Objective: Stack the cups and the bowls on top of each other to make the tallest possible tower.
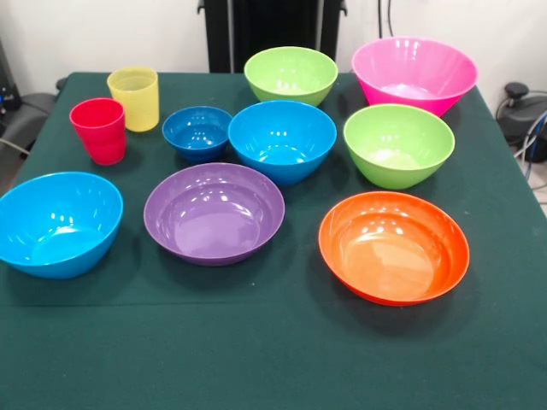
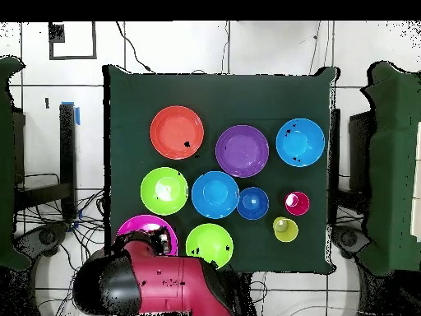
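Note:
All cups and bowls stand apart and upright on the green table [image 1: 256,342]. The red cup [image 1: 98,130] and yellow cup [image 1: 134,98] are at the back left. Beside them are the small dark blue bowl [image 1: 197,132] and a light blue bowl [image 1: 282,139]. A second light blue bowl [image 1: 58,224], the purple bowl [image 1: 214,213] and the orange bowl [image 1: 393,246] form the near row. Two lime green bowls [image 1: 291,74] [image 1: 398,143] and the pink bowl [image 1: 414,74] are at the back right. In the overhead view the red arm [image 2: 156,284] is folded at the base, its dark end [image 2: 164,241] over the pink bowl's [image 2: 140,224] rim.
The black pedestal [image 1: 269,30] stands behind the table's far edge. Cables and equipment lie on the floor on both sides of the table. A wide strip of bare green cloth runs along the near edge in the front view.

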`<control>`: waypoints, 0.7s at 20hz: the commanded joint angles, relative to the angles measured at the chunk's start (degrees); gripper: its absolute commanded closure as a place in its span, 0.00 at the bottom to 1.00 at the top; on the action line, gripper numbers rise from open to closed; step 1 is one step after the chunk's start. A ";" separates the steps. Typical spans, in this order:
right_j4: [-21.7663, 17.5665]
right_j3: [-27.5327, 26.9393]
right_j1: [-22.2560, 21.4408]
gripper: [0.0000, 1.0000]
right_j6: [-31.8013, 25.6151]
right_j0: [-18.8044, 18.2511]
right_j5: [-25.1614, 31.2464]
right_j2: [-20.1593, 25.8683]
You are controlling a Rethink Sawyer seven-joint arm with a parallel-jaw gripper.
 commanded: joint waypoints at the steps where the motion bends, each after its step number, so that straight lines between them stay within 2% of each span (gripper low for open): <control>1: -1.22 5.25 7.14 0.00 9.93 -1.16 -6.86 0.79; 9: -2.16 5.43 13.23 0.00 10.69 -2.06 -14.31 1.32; 12: -2.08 5.93 13.49 0.00 10.83 -2.05 -15.51 1.34; 14: -2.21 5.77 15.18 0.00 11.08 -2.19 -17.31 1.51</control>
